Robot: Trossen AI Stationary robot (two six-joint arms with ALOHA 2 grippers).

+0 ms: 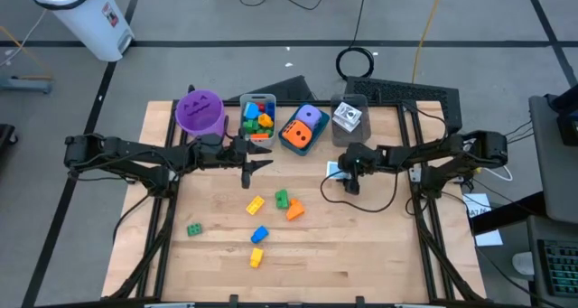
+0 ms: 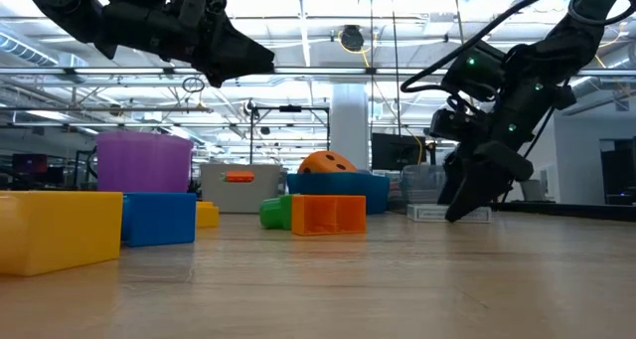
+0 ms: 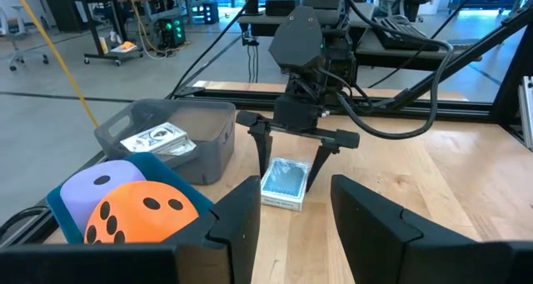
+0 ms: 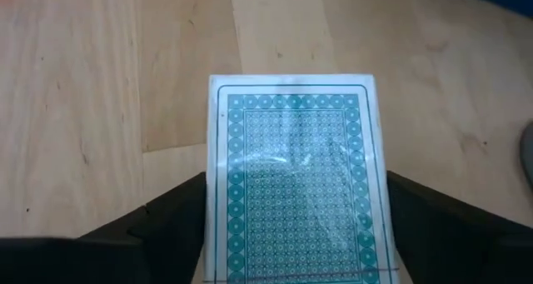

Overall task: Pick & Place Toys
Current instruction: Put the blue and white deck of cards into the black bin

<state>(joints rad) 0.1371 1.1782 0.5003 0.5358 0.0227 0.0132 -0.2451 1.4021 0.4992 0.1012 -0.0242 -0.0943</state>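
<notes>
Several toy bricks lie loose on the wooden table: yellow (image 1: 256, 202), green (image 1: 282, 198), orange (image 1: 295, 210), blue (image 1: 260, 234), another yellow (image 1: 256, 256), another green (image 1: 194, 228). A teal-backed card pack (image 4: 296, 176) lies flat at the right. My right gripper (image 3: 293, 146) slants down over it, open, one finger at each long side. My left gripper (image 3: 291, 226) hovers open above the table in front of the bins, with nothing between its fingers. My right gripper's fingers (image 4: 166, 221) stand beside the card pack's two long sides (image 4: 215, 217), slanting down from the table's right and lying along the pack. I cannot tell whether they touch it. The pack lies flat on the table.
Along the far edge stand a purple cup (image 1: 200, 111), a clear bin (image 1: 258, 102) with bricks, a blue bin (image 3: 58, 202) holding an orange and a purple die, and a grey bin (image 3: 208, 142) with card packs. Free wood lies near the front edge.
</notes>
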